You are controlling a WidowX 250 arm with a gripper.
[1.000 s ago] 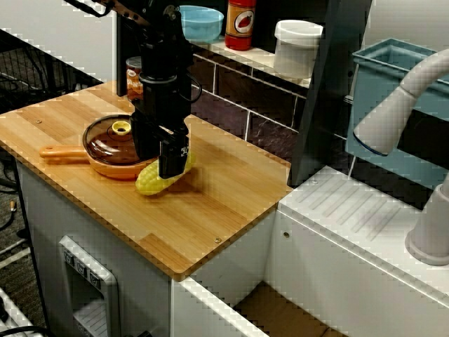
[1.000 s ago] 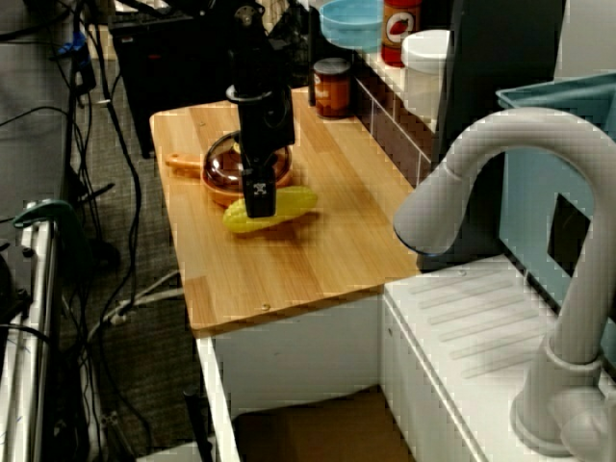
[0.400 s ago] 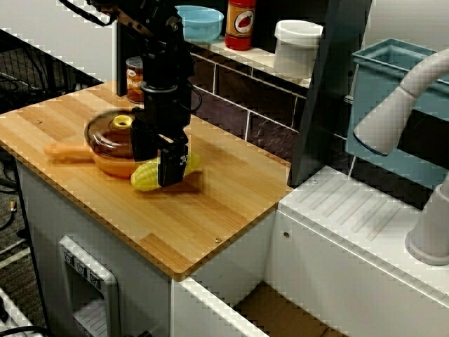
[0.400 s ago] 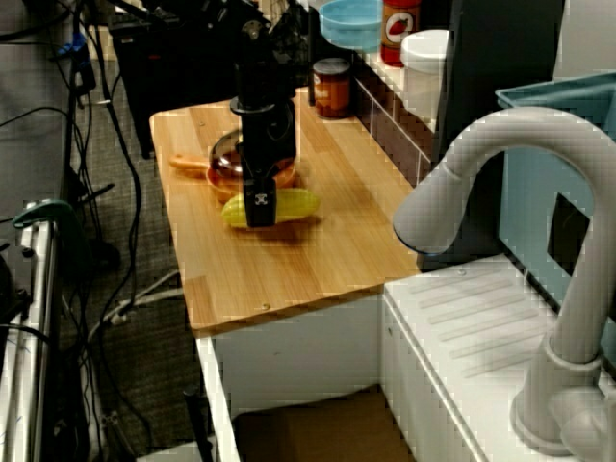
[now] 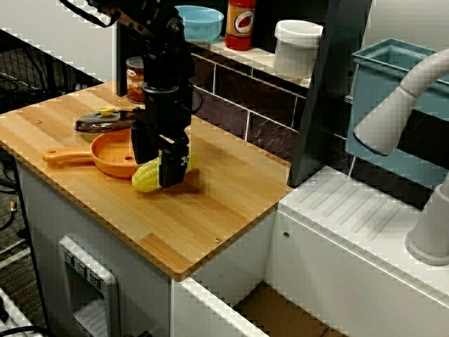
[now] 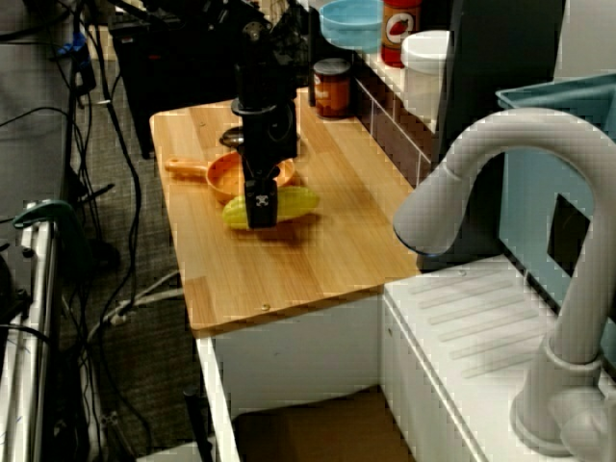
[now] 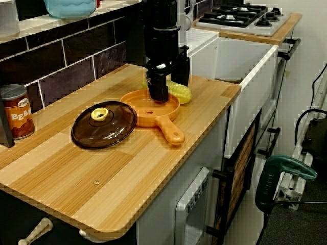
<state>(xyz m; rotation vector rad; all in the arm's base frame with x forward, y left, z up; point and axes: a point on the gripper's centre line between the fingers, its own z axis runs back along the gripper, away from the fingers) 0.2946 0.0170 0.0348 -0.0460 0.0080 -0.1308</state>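
On the wooden tabletop, the hand stands upright over a corn cob. Its two fingers are set only as far apart as the cob is thick. In the high front view one finger crosses the front of the cob and the other comes down behind it, so the yellow ends stick out on either side. The view from the wall end shows the same bracket, with the hand narrowly parted and the cob between the fingers. I judge the cob to be pinched rather than merely straddled, though the contact faces are hidden. The cob looks to be resting on the wood, or barely off it, with a shadow close beneath.

Just beside the cob, and touching it or nearly so, is an orange pan with its handle pointing away from the hand. The pan is bare inside. Its brown glass lid with a yellow knob is tilted next to the pan, toward the wall, and does not cover it.

As things lie, the lid is off, the pan is open and empty, and the cob is gripped but outside the pan's rim.

Further back, a bean can stands against the tiles. A blue bowl, a red bottle and a white tub sit on the ledge above, and a grey faucet rises over the sink at the far side.
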